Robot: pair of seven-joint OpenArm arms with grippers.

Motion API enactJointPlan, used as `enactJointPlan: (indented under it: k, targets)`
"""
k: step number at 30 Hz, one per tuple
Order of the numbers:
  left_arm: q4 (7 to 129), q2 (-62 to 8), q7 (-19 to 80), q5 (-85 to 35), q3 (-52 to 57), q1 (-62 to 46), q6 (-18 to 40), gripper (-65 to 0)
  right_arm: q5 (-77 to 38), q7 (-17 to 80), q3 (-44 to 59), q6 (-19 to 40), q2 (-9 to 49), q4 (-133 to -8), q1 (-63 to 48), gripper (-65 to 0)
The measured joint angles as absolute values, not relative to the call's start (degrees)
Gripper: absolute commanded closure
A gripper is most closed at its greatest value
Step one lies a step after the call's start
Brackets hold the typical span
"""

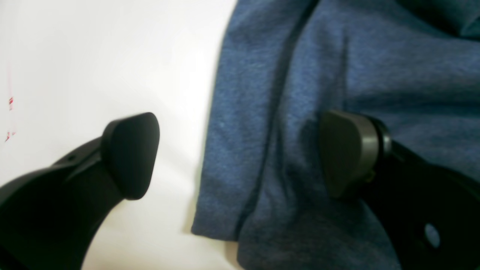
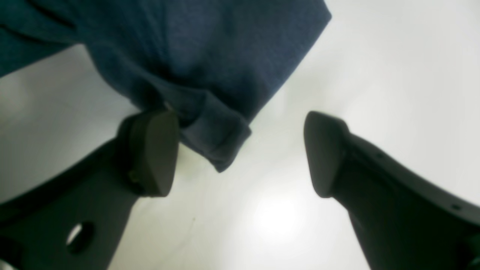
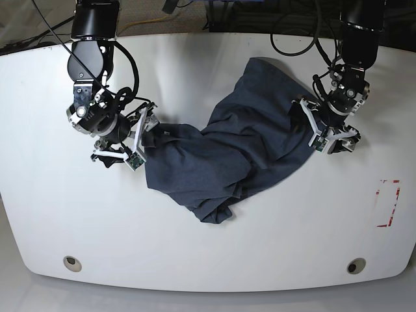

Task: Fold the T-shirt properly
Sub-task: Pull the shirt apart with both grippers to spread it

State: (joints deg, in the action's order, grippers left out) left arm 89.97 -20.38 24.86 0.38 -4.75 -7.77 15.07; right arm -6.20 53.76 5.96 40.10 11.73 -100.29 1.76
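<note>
White table [image 3: 208,253], the T-shirt [image 3: 240,149] crumpled mid-surface, bare margins all round it.
Left gripper [image 1: 240,153] gapes wide astride the shirt's edge, one pad above the cloth; right gripper [image 2: 240,153] stands wide beside a hemmed corner, gripping nothing. Only the base view shows red marks [image 3: 388,203].

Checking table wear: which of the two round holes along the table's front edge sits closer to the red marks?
The front-right hole: the red tape marks lie just above it, while the front-left hole sits across the table.
</note>
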Motion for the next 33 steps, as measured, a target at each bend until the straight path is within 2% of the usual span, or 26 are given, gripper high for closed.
enactJointPlan:
  k: [9, 17, 22, 29, 31, 33]
  targets:
    - [89.95, -20.34, 24.82, 0.38, -4.75, -7.79, 15.07, -65.0, -6.15, 53.8, 5.96, 40.1, 11.64, -91.55, 4.84, -49.6]
    - [90.08, -20.34, 24.82, 0.3, -4.75, -7.77, 15.07, -65.0, -6.04, 55.35, -0.89, 40.07, 11.53, -92.9, 4.27, -49.6]
    - [90.17, -20.36, 24.86, 0.21, -4.71, -7.79, 15.05, -65.0, -6.28, 55.2, -2.9, 40.16, 11.6, -96.66, 3.7, -49.5]
    - [91.09, -20.25, 25.32, 0.21, -4.64, -7.94, 15.05, -65.0, -6.15, 55.13, -3.11, 40.12, 11.66, -95.02, 3.7, -49.3]
    - [92.6, -20.25, 25.28, 0.14, -4.23, -8.51, 15.09, -65.0, -6.17, 54.41, -3.09, 40.12, 11.79, -93.91, 3.66, -46.8]
    - [94.21, -20.03, 24.84, -0.05, -2.85, -9.1, 15.27, -65.0, -6.17, 53.78, -3.09, 40.12, 12.08, -92.92, 3.68, -40.6]
